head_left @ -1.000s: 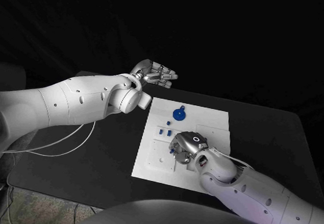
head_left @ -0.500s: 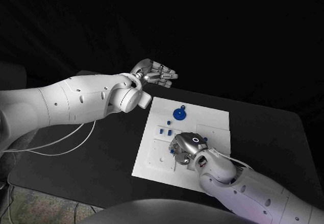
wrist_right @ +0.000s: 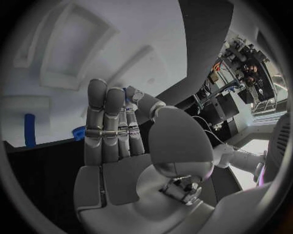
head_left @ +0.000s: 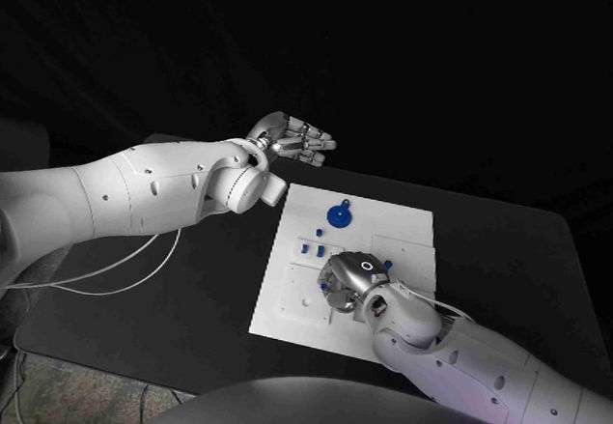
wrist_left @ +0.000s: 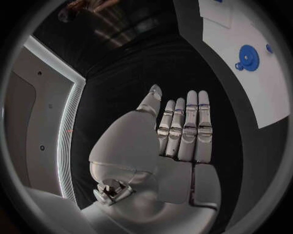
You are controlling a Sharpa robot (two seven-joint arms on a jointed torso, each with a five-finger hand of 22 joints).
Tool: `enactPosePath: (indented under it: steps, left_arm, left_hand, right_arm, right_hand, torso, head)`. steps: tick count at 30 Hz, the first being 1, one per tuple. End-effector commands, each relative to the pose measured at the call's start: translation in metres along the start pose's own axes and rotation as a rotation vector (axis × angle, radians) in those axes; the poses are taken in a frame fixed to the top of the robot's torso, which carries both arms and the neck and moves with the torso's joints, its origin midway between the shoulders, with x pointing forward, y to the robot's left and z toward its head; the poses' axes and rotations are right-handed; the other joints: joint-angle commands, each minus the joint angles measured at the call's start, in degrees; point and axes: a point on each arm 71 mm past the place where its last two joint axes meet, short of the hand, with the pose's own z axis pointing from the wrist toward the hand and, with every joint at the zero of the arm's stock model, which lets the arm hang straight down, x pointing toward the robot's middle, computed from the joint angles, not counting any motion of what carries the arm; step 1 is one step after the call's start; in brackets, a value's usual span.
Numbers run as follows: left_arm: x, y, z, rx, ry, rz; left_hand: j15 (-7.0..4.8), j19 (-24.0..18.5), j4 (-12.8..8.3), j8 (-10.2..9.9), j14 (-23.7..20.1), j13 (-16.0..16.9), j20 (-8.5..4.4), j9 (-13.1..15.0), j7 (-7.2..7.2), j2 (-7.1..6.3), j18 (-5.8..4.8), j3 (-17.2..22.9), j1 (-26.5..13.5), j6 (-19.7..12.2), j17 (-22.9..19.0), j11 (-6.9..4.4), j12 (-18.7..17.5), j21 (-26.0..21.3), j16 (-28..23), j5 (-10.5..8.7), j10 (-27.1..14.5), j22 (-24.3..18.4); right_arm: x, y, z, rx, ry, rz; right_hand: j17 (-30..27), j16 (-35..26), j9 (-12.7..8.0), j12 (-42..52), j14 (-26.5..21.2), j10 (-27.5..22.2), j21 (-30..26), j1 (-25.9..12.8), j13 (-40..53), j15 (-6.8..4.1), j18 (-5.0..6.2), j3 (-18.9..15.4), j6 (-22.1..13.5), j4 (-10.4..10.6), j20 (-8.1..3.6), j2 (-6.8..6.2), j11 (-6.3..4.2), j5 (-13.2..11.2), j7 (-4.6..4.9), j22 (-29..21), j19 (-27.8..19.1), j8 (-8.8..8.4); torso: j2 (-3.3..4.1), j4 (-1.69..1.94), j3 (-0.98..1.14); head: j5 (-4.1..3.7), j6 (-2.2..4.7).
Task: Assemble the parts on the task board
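Observation:
The white task board lies in the middle of the black table. A blue gear stands at its far end, and small blue pegs stand near its left edge. My right hand is down on the board's near half. Its fingers are curled, and a sliver of a small blue part shows between thumb and finger. My left hand hovers beyond the board's far left corner, flat and holding nothing. Past its fingers the gear is visible.
White cables trail over the table on the left, under my left arm. The board has raised blocks and recesses near my right hand, with a blue peg and another blue piece at its edge.
My right hand has crept a little toward the board's left side. The left hand has stayed where it was.

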Motion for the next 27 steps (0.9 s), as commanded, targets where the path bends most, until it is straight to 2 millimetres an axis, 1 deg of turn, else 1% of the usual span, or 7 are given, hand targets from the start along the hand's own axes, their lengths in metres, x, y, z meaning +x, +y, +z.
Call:
enactPosePath:
  steps: [1,4,7,14,16,22,27]
  left_arm:
    - [0.002,-0.001,0.0,0.004,0.014,0.0]
    - [0.002,-0.001,0.0,0.003,0.016,0.0]
    - [0.003,-0.001,0.001,0.003,0.019,0.001]
    - [0.002,0.0,0.0,0.0,0.021,0.002]
    - [0.001,0.0,0.0,-0.002,0.02,0.002]
    - [0.0,0.001,0.0,-0.005,0.019,0.003]
    - [-0.003,0.002,0.0,-0.008,0.016,0.004]
  left_hand:
    - [0.06,0.34,0.23,-0.13,-0.49,0.01,0.04,0.08,-0.05,0.34,0.51,0.02,0.09,-0.5,-0.05,-0.07,-0.24,0.11,-0.24,0.15,-0.29,-0.06]
    - [0.07,0.33,0.34,-0.13,-0.51,0.01,0.05,0.08,-0.04,0.38,0.52,-0.01,0.1,-0.56,-0.05,-0.06,-0.24,0.17,-0.23,0.11,-0.32,-0.21]
    - [0.07,0.33,0.34,-0.13,-0.51,0.01,0.05,0.08,-0.04,0.38,0.52,-0.01,0.1,-0.56,-0.05,-0.06,-0.24,0.17,-0.23,0.11,-0.32,-0.21]
    - [0.07,0.33,0.34,-0.13,-0.51,0.01,0.05,0.08,-0.04,0.38,0.52,-0.01,0.1,-0.56,-0.05,-0.06,-0.24,0.17,-0.23,0.11,-0.32,-0.21]
    - [0.07,0.33,0.34,-0.13,-0.51,0.01,0.05,0.08,-0.04,0.38,0.52,-0.01,0.1,-0.56,-0.05,-0.06,-0.24,0.17,-0.23,0.11,-0.32,-0.21]
    - [0.07,0.34,0.4,-0.12,-0.5,0.01,0.05,0.08,0.0,0.42,0.51,-0.09,0.06,-0.64,-0.05,-0.05,-0.25,0.21,-0.24,0.07,-0.32,-0.3]
    - [0.07,0.34,0.4,-0.12,-0.5,0.01,0.05,0.08,0.0,0.42,0.51,-0.09,0.06,-0.64,-0.05,-0.05,-0.25,0.21,-0.24,0.07,-0.32,-0.3]
  right_arm:
    - [0.007,-0.002,-0.001,0.014,0.029,0.003]
    - [0.007,-0.003,-0.002,0.017,0.024,0.008]
    - [0.007,-0.004,-0.002,0.017,0.019,0.016]
    - [0.005,-0.005,-0.005,0.002,0.002,0.04]
    - [0.004,-0.005,-0.006,-0.005,-0.008,0.05]
    - [-0.002,-0.006,-0.013,-0.015,-0.046,0.075]
    - [-0.012,-0.01,-0.02,-0.014,-0.064,0.099]
  right_hand:
    - [-0.12,0.3,-0.86,0.11,-0.01,-0.97,-0.26,-0.34,-0.09,0.44,0.41,-0.35,-1.59,0.17,0.49,-0.72,0.3,-0.34,0.25,-0.15,0.62,0.04]
    - [-0.29,0.31,-1.91,0.14,0.01,-2.56,-0.17,-0.68,-0.08,0.73,0.65,-0.07,-3.49,0.32,0.72,-1.52,0.85,-0.39,0.73,0.09,1.13,0.13]
    - [-0.46,0.37,-2.53,0.1,-0.08,-4.13,-0.36,-0.79,-0.15,1.02,0.97,0.6,-3.88,0.44,1.02,-2.31,1.33,-0.39,0.92,0.41,1.05,0.13]
    - [-0.83,0.35,-2.65,0.12,-0.47,-6.55,-0.9,-0.75,-0.14,1.46,1.56,1.07,-4.91,0.05,1.49,-4.18,2.07,0.2,1.27,0.8,0.82,0.14]
    - [-1.05,0.11,-2.73,0.14,-0.97,-8.83,-1.33,-0.46,-0.13,1.81,1.93,0.15,-5.57,-0.22,1.76,-4.78,2.59,0.51,1.1,0.84,0.22,0.1]
    - [-1.95,-0.16,-2.71,0.19,-1.26,-11.25,-2.28,0.91,-0.03,2.33,3.04,-2.77,-7.55,-0.69,2.52,-5.1,3.16,-0.04,0.55,0.92,0.15,0.13]
    - [-2.52,0.1,-2.71,0.17,-1.31,-11.11,-3.05,1.09,-0.03,2.32,3.13,-4.18,-7.73,-0.55,2.63,-5.22,3.13,-0.29,0.52,1.14,0.53,0.11]
  torso:
    - [0.01,-0.01,-0.02]
    - [0.0,-0.08,-0.03]
    - [0.0,-0.11,-0.01]
    - [-0.01,-0.06,0.1]
    - [-0.01,-0.09,0.08]
    - [-0.02,-0.14,0.05]
    - [-0.05,-0.09,0.02]
  head:
    - [0.01,-0.11]
    - [-0.07,-0.08]
    - [-0.04,-0.12]
    - [-0.06,-0.14]
    - [-0.12,-0.09]
    - [-0.15,0.1]
    - [-0.36,0.28]
